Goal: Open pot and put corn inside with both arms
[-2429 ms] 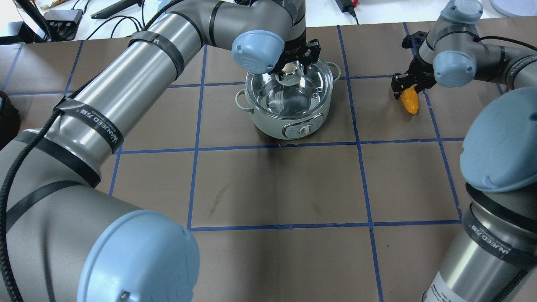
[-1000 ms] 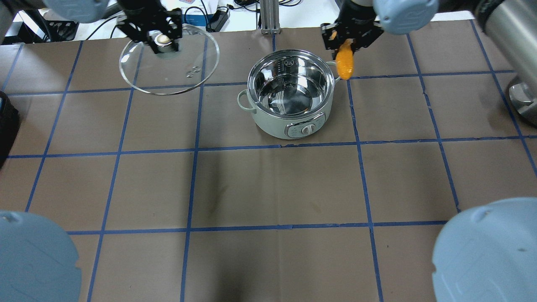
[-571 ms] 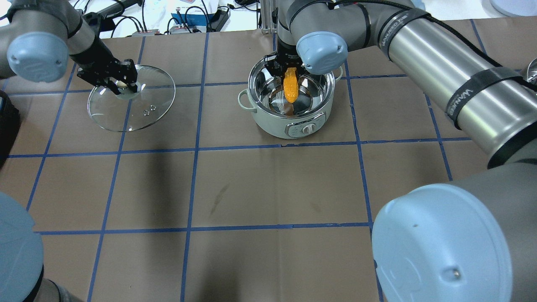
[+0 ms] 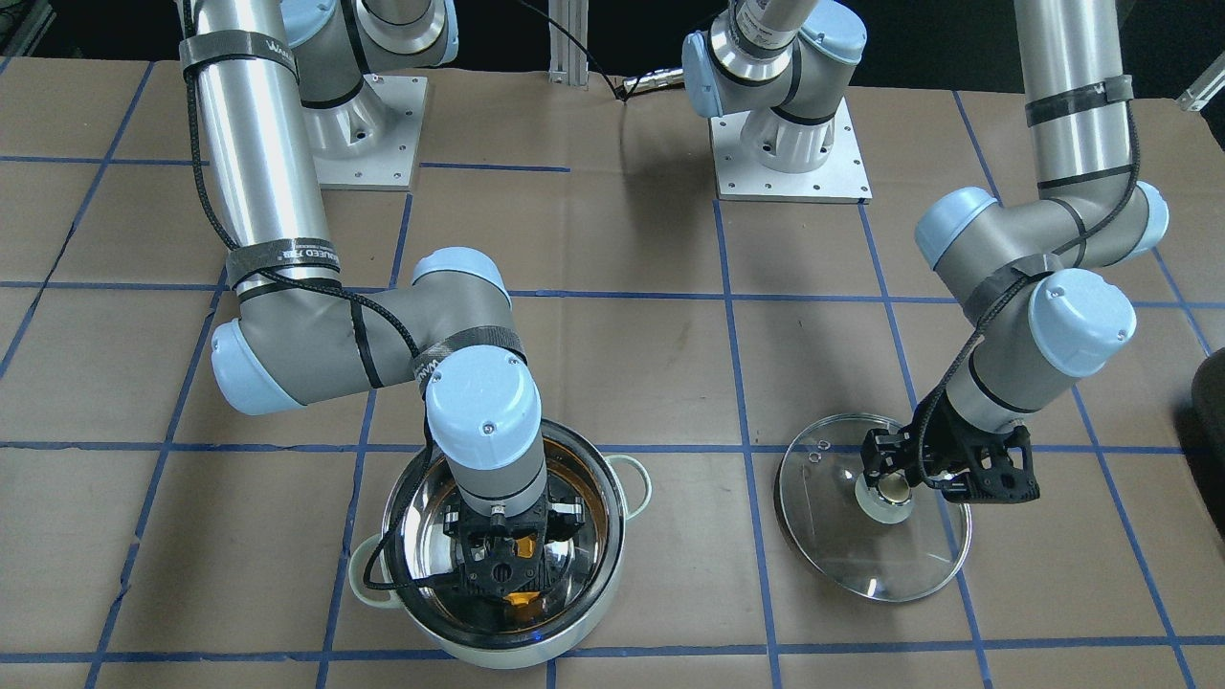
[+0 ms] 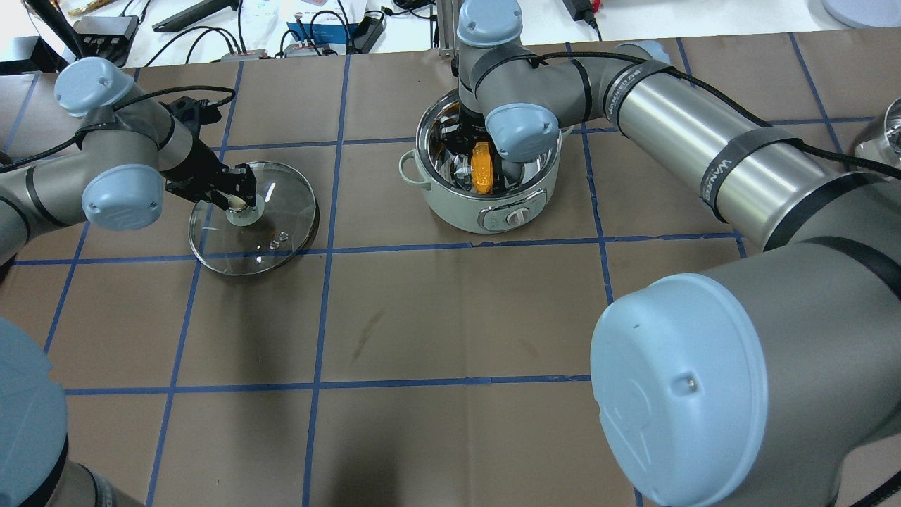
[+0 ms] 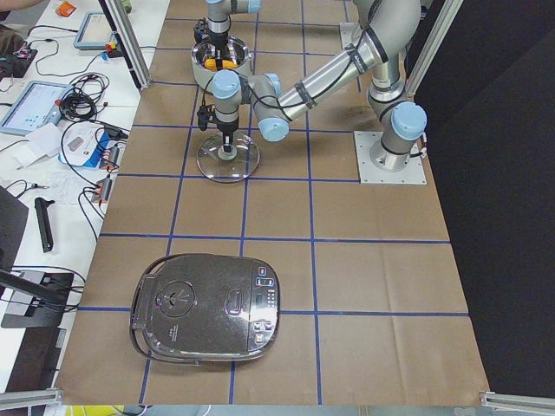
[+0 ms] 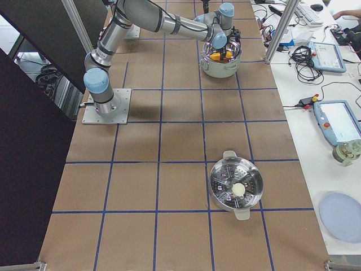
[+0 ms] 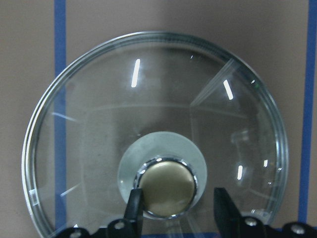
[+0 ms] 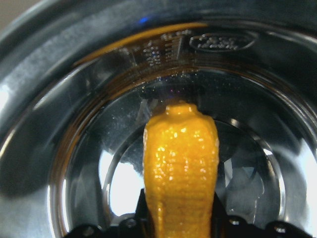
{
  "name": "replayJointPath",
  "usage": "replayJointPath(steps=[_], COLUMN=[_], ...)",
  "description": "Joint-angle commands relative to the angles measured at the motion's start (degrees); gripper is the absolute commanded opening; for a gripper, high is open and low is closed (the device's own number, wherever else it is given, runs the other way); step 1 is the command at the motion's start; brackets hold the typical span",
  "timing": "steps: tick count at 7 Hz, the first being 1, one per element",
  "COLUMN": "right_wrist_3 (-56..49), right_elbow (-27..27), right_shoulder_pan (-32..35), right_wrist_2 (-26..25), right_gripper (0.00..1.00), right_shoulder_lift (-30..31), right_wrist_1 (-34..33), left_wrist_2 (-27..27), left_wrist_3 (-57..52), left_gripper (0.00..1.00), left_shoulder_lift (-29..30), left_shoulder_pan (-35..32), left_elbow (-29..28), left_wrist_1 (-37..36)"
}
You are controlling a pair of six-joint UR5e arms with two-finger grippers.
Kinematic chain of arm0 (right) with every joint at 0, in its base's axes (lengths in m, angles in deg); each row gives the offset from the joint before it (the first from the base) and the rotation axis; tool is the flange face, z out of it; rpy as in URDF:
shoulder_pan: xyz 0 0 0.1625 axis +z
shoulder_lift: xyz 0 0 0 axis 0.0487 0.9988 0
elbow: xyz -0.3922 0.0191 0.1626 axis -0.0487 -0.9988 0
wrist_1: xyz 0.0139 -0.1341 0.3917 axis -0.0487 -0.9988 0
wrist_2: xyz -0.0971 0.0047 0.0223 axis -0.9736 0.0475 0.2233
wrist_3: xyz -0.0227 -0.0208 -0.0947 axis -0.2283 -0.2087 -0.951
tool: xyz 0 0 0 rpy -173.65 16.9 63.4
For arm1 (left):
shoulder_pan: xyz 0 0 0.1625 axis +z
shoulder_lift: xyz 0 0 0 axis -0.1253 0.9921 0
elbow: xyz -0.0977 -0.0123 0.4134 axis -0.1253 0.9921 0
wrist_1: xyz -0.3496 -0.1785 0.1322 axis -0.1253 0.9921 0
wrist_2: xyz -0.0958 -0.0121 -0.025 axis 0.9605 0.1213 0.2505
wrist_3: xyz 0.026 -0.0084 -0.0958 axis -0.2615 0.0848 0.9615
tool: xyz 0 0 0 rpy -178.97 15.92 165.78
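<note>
The pot (image 5: 450,211) stood uncovered on the table (image 5: 457,317), on the side far from the robot. The right gripper (image 4: 507,574) was lowered inside the pot, its fingers clenched on the middle of the corn (image 9: 181,168). The corn was held roughly level within the pot's walls. Whether it touched the bottom could not be determined.

The lid (image 5: 274,239) lay on the table well to the left of the pot, knob (image 8: 166,186) up. The left gripper (image 5: 238,201) was at the knob with its fingers (image 8: 134,213) spread to either side. One finger stood at the knob's edge and the other stood clear of it with a visible gap, so the hold was released.

A dark rice cooker (image 6: 208,308) sat toward the table's left end, and a perforated steamer pan (image 7: 248,180) toward its right end.
</note>
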Motion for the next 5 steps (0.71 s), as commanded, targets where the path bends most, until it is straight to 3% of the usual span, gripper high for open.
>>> replayJointPath(steps=[1,2,3,5], right_wrist_3=[-0.7,-1.1,-1.2,-1.5], right_elbow=[0.0,-0.2,0.3,0.7], right_shoulder_pan=[0.0,0.0,-0.1,-2.4], right_wrist_2=[-1.9,-1.7,-1.8,-1.7], right_gripper=[1.0,1.0,1.0,1.0], right_shoulder_lift=[0.7,3.0,7.2,15.1], right_wrist_1=[0.3,0.5,2.9,11.4], left_wrist_2=[1.0,-0.7,-4.9,-6.3], left_wrist_3=[3.8,3.8,3.7,3.8], left_gripper=[1.0,1.0,1.0,1.0], left_shoulder_lift=[-1.5,-5.6,-8.7,-16.0], left_shoulder_pan=[-1.7,-4.2,-5.3,-5.7], left_elbow=[-0.7,-2.2,-5.4,-14.1], left_wrist_1=[-0.5,4.0,13.0,35.7])
